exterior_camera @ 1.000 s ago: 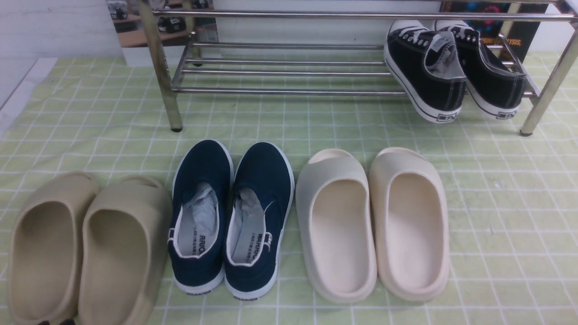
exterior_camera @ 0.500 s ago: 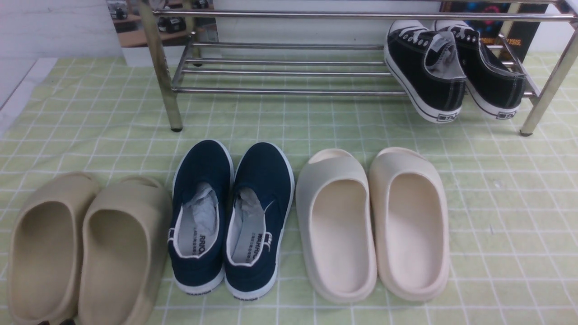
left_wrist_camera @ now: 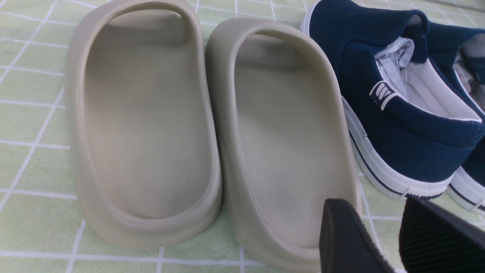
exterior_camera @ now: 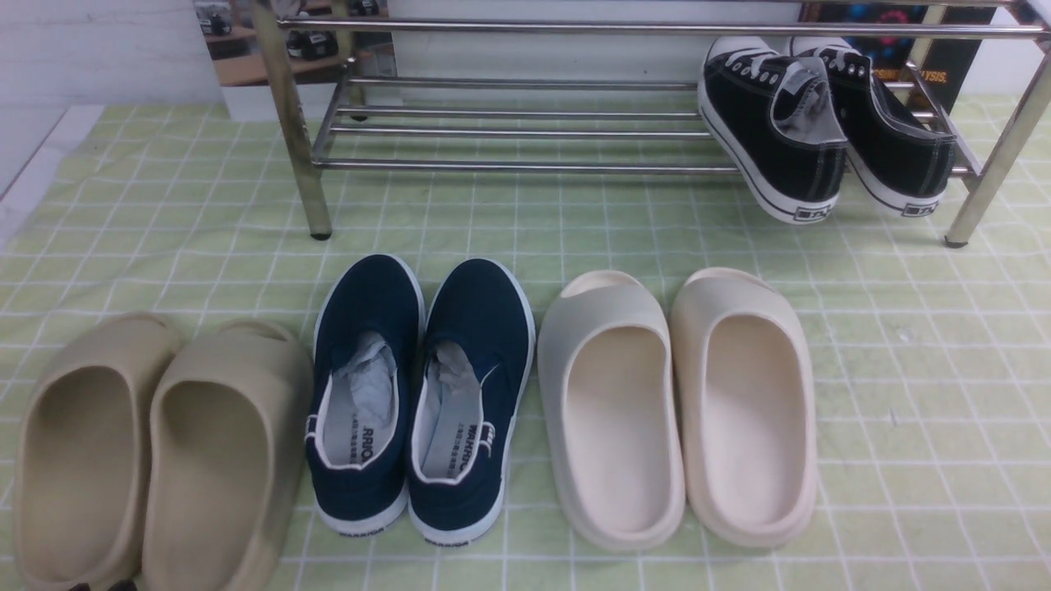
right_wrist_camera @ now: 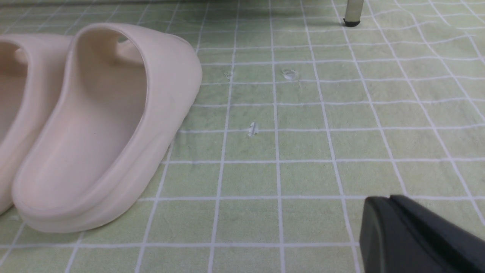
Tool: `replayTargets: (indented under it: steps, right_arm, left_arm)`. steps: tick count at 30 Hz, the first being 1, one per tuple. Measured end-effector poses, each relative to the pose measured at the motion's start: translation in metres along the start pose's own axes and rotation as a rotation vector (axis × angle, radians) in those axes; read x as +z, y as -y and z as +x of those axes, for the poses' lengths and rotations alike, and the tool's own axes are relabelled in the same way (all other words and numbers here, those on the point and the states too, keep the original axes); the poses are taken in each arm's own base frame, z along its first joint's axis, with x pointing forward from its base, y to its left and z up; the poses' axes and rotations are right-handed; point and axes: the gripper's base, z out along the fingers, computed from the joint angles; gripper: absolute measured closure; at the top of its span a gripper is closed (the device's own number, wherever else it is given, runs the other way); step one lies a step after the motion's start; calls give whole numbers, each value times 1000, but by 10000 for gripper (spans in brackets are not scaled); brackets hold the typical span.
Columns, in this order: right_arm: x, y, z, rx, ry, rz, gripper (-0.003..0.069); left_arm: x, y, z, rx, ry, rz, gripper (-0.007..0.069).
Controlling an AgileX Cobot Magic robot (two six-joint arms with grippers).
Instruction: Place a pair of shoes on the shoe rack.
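Nothing on your mat has shifted since a second ago: every shoe sits exactly where it did.

Start at your left. The pair of tan foam slides [exterior_camera: 156, 447] lies side by side on the pale green checked cloth [exterior_camera: 903, 394], heels toward you. In the left wrist view your left gripper [left_wrist_camera: 398, 235] hangs just over the heel of the nearer tan slide, its two black ribbed fingers [left_wrist_camera: 344, 239] set apart with a clear gap between them, holding nothing.

Next along, the navy canvas slip-on shoes with white soles [exterior_camera: 423, 394] rest close together, white paper stuffed inside, just beside the tan pair.

Then the cream foam slides [exterior_camera: 677, 406], touching along their inner edges.

Look up and right: the two black canvas lace-up sneakers with white laces and soles [exterior_camera: 821, 123] are on the lower shelf of the low shiny metal tube rack [exterior_camera: 509, 123], at its right end, toes pointing away from you and heels tipping down over the front bar. They sit side by side, well apart from both arms.

Your right gripper [right_wrist_camera: 390, 223] shows in its own wrist view only, low over bare cloth beside the cream slides, fingers pressed together and empty.
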Motion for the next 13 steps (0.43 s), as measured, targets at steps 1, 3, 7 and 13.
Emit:
replayTargets:
  steps: [1,3,7,13]
  right_arm:
    - [0,0,0,0,0,0,622]
    - [0,0,0,0,0,0,622]
    - [0,0,0,0,0,0,620]
    - [0,0,0,0,0,0,614]
  left_arm:
    - [0,0,0,0,0,0,386]
    - [0,0,0,0,0,0,386]
    - [0,0,0,0,0,0,386]
    - [0,0,0,0,0,0,386]
